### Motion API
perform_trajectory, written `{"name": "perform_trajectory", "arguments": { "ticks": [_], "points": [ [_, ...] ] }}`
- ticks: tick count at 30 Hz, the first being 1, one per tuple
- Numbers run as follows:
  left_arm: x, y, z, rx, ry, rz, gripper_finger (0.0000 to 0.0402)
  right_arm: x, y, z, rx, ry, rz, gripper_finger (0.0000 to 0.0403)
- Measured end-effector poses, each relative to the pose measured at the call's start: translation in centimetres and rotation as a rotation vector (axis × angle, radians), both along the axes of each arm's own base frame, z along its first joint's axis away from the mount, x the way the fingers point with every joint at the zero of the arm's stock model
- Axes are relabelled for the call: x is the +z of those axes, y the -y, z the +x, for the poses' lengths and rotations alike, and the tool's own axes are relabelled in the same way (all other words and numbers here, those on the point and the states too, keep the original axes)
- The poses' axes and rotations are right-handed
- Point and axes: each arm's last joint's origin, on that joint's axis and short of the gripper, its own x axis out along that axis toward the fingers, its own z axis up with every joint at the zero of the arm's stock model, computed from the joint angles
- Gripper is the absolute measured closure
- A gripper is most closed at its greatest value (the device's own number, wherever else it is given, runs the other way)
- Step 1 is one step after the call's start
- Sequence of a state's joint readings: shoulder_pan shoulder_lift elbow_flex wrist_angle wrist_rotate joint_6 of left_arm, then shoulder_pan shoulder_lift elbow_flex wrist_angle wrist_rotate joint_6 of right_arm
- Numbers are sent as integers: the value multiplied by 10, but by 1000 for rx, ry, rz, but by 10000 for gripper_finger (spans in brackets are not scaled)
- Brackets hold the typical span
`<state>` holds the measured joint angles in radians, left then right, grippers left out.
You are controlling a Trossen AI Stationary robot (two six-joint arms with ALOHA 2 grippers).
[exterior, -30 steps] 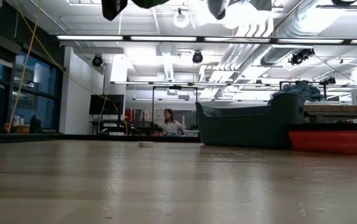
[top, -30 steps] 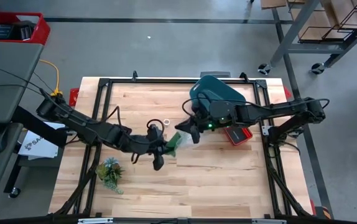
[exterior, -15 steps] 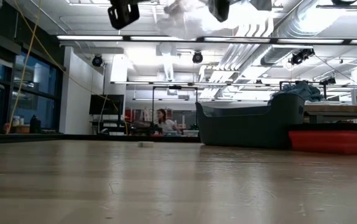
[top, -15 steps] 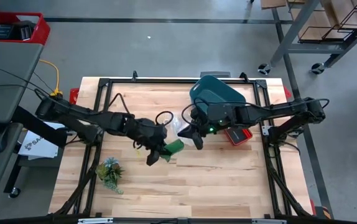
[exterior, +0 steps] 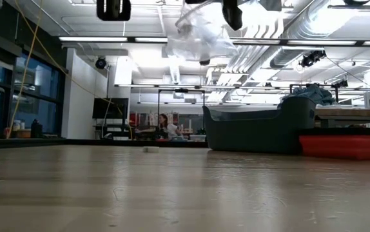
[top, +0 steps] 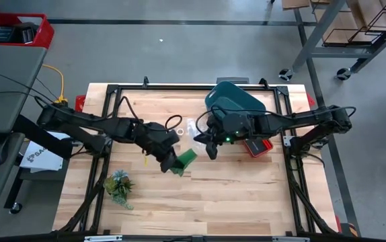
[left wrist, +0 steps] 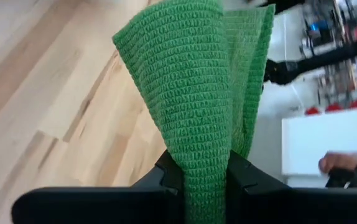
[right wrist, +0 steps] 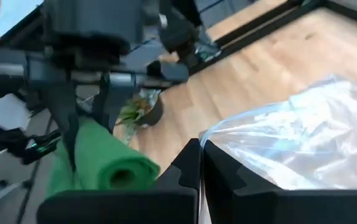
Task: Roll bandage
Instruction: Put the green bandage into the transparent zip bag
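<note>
The bright green bandage point(top: 187, 158) is held above the middle of the table by my left gripper point(top: 174, 163), which is shut on it. In the left wrist view the bandage point(left wrist: 191, 81) stands out past the fingers as a folded strip. The right wrist view shows it with a rolled end point(right wrist: 119, 174). My right gripper point(top: 207, 142) is just to the right, shut on a clear plastic bag point(exterior: 201, 32), which also shows in the right wrist view point(right wrist: 290, 137). Both are well above the tabletop. My left gripper pinches the bandage between its two fingers at a folded part point(left wrist: 197, 177), several layers thick. The rest of the strip stands out past the fingertips. The bandage is lifted clear of the table. My right gripper pinches an edge of the clear bag point(right wrist: 213, 146) between its two shut fingers. The bag hangs crumpled below the gripper point(exterior: 231, 11), clear of the table.
A teal bin point(top: 237, 101) stands at the back right with a red tray point(top: 257, 146) in front of it. A small leafy plant point(top: 119, 185) stands at the near left. A small white object point(exterior: 149, 149) lies on the table. A person shows in the room behind.
My left gripper has turned at the wrist and drawn the bandage a little away from my right gripper and its bag, toward the table's near edge. The bag now hangs lower and more spread out below my right gripper.
</note>
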<state>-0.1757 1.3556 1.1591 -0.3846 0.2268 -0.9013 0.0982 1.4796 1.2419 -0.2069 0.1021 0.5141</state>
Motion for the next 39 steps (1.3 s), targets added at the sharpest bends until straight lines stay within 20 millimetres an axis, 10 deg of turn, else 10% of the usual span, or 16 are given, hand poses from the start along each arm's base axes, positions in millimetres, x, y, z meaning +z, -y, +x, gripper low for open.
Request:
{"name": "perform_trajectory", "arguments": {
  "ticks": [18,39],
  "points": [
    [-5,-14,11,216,-37,-93,364,1,-25,1,44,44,-162,403],
    [11,-14,18,230,194,28,364,18,-35,4,86,210,55,403]
  ]
}}
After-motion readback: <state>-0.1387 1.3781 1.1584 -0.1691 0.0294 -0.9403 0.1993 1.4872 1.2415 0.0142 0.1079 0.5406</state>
